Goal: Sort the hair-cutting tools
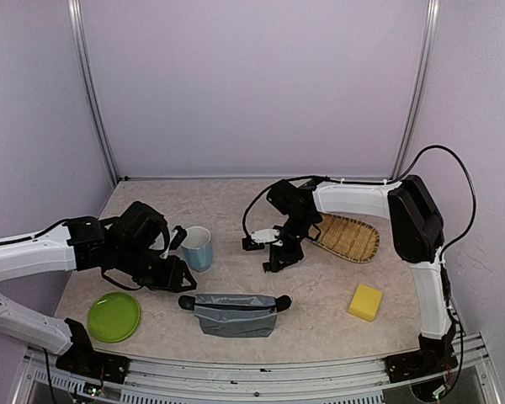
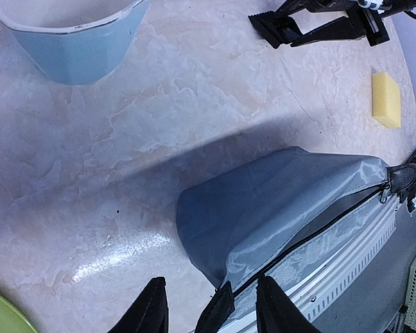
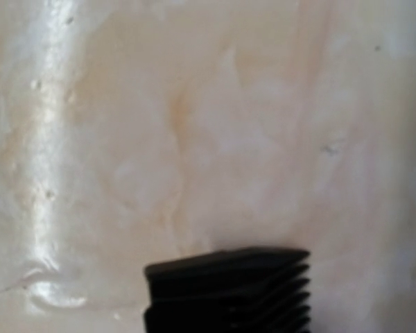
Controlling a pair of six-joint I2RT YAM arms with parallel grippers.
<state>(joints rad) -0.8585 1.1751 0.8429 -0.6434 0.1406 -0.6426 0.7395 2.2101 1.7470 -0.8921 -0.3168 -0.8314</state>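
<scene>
The small black ribbed block [image 3: 229, 295] lies on the table [image 1: 320, 290] close under the right gripper [image 1: 276, 261], near the middle of the surface and just left of the woven basket [image 1: 358, 242]. It looks like stiff, light plastic. The ribs should give the pads some bite, but so small a piece is likely to skid on the glossy top, so a low pinch across its two broad sides seems the safest hold. The right wrist view shows none of that gripper's fingers, so it cannot be told whether they are clenched on the block or apart. The left gripper [image 2: 211, 284] has its fingers spread, hovering above the black tab [image 2: 218, 313] at the end of the grey pouch [image 1: 234, 316] without clamping it. One block is in view. No scissors and no clipper can be made out, and they may be hidden in the pouch or behind the right arm. Around it stand one light-blue cup [image 1: 197, 249], one pouch, one green plate [image 1: 114, 317], one basket and one yellow sponge [image 1: 365, 302].
</scene>
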